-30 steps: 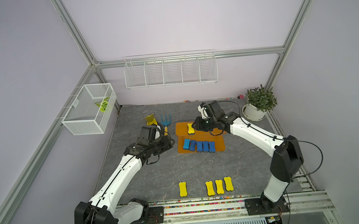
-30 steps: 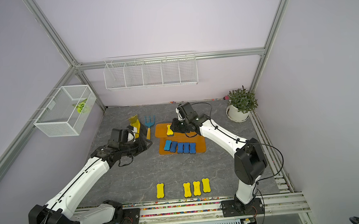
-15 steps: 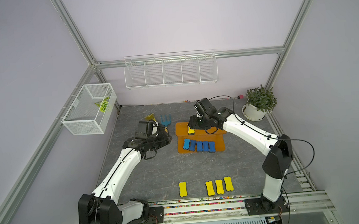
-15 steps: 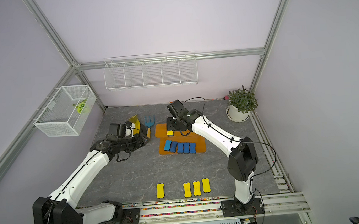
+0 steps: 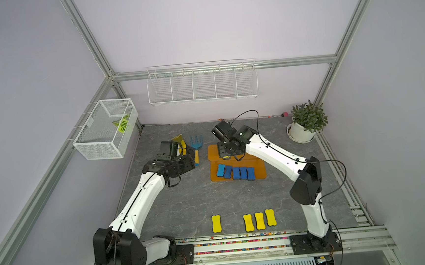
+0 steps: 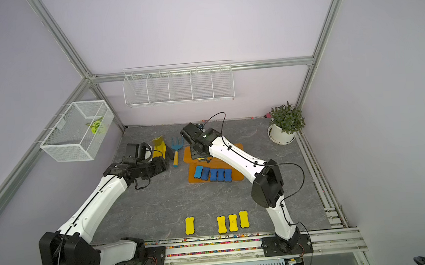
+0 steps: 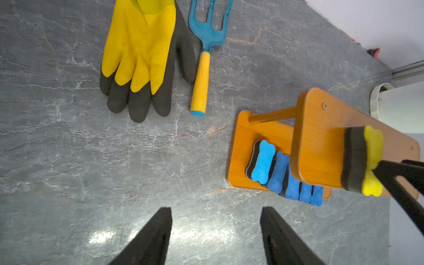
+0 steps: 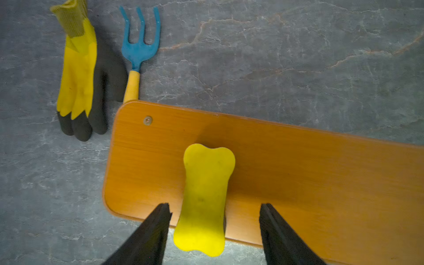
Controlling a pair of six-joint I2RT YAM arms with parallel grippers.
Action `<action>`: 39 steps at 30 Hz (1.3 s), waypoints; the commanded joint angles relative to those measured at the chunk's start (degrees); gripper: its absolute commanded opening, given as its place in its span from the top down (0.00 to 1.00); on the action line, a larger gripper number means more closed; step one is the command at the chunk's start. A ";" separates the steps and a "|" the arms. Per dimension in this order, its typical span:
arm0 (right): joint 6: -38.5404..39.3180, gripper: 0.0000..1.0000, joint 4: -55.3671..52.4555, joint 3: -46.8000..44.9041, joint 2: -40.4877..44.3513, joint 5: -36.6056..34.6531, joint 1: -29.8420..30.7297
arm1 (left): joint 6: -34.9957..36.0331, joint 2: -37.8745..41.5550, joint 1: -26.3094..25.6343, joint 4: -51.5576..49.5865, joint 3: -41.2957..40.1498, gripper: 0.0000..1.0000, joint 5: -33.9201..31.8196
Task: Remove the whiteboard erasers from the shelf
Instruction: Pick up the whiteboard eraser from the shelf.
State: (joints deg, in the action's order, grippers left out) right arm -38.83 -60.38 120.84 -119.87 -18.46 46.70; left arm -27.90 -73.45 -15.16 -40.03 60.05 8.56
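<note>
The shelf is a low orange wooden two-tier stand. One yellow whiteboard eraser lies on its upper tier, overhanging the front edge. My right gripper is open, with a finger on each side of that eraser and gaps between. Several blue erasers sit in a row on the lower tier. Several yellow erasers lie on the table near the front rail. My left gripper is open over bare table left of the shelf, holding nothing.
A yellow-and-black glove and a blue hand fork lie just left of the shelf, close to my left gripper. A potted plant stands at the back right. A white mesh basket and a wire rack hang on the walls.
My right gripper moved left along the upper tier onto the yellow eraser, and its jaws opened wide. My left arm moved slightly back and to the left, away from the shelf.
</note>
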 commanded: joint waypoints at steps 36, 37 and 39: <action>-2.66 0.45 -2.77 8.28 -8.50 -5.72 1.56 | 1.27 0.90 0.82 -1.79 0.15 0.30 -1.84; -2.66 0.46 -2.76 8.23 -8.59 -5.79 1.60 | 1.29 0.92 0.75 -1.72 0.15 0.30 -1.84; -2.88 0.48 -2.77 7.98 -8.62 -6.11 1.55 | 1.26 0.87 0.80 -1.72 0.16 0.30 -1.88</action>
State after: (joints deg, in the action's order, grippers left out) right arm -41.06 -62.57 128.27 -127.57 -22.94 47.99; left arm -27.70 -73.71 -14.63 -41.06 60.05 6.87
